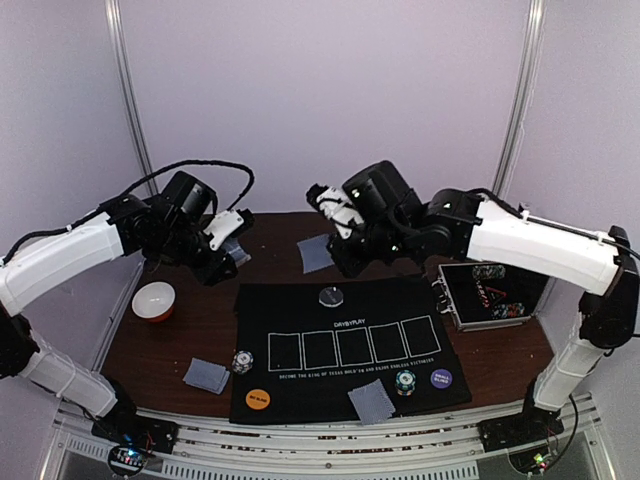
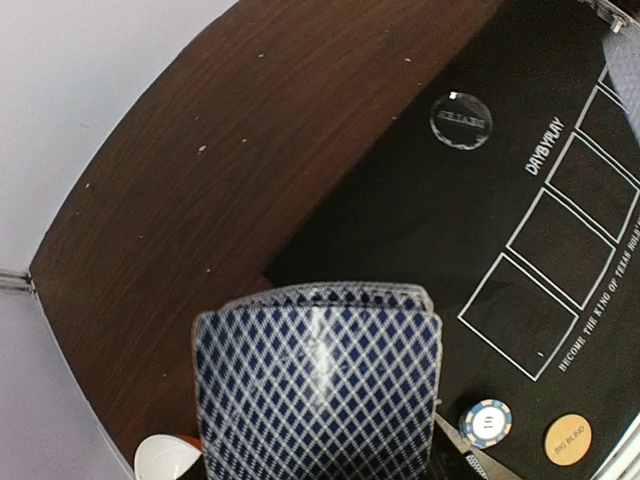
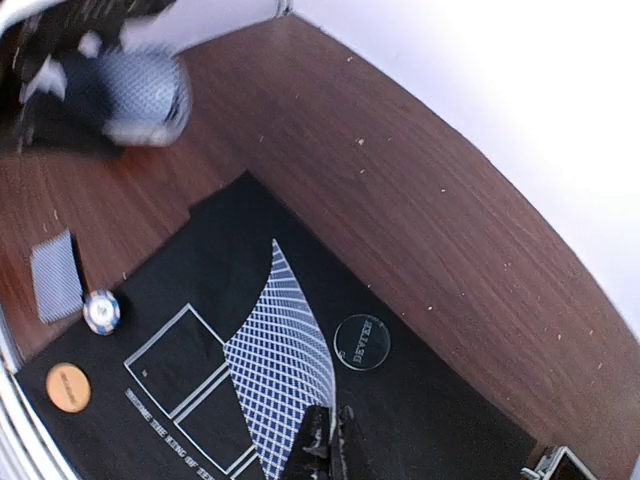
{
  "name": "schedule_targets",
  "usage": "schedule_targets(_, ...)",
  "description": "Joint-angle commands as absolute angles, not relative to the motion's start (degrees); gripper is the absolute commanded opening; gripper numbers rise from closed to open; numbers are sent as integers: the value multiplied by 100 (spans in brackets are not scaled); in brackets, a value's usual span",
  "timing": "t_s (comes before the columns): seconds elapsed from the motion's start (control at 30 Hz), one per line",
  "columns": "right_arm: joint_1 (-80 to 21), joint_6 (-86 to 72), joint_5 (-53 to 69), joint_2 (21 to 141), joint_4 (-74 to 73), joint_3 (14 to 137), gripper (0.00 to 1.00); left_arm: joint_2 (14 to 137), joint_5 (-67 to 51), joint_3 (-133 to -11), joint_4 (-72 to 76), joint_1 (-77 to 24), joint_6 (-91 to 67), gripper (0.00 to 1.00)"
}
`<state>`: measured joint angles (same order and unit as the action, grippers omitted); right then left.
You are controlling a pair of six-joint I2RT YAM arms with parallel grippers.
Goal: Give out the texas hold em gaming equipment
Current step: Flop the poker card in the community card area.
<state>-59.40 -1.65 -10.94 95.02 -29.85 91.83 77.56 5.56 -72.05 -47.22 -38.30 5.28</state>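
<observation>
Well, from where I stand the right gripper has its fingers pressed together on the edge of a single card. The card hangs bowed above the black mat, near the clear dealer disc. Across from it the left gripper is clamped around the deck, held up over the bare wood just beyond the mat's far left corner. My worry is that thin pinch. The card is caught at one edge only and it curls, so a quick swing could let it slip or flutter onto the printed outlines rather than a player's place. The deck looks slightly uneven at its top edge too. A loosened grip there might spill cards toward the chip stack and orange disc below.
</observation>
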Motion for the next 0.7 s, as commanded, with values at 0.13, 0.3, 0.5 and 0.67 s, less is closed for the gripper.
schedule_targets(0.13, -7250, 2855, -3901, 11465, -2446, 9358, 0, 7697, 740, -7125, -4289, -3371, 144, 45)
schedule_targets(0.3, -7427, 3525, -4414, 12160, -1889, 9719, 0, 7568, 716, -7018, -4289, -3325, 197, 45)
schedule_targets(0.5, -7567, 4167, -4582, 12406, -1449, 9426, 0, 7488, 672, -6943, -4236, -3288, 270, 45)
schedule_targets(0.67, -7679, 4246, -4725, 12842, -1854, 9612, 0, 7508, 636, -6943, -4208, -3278, 295, 46)
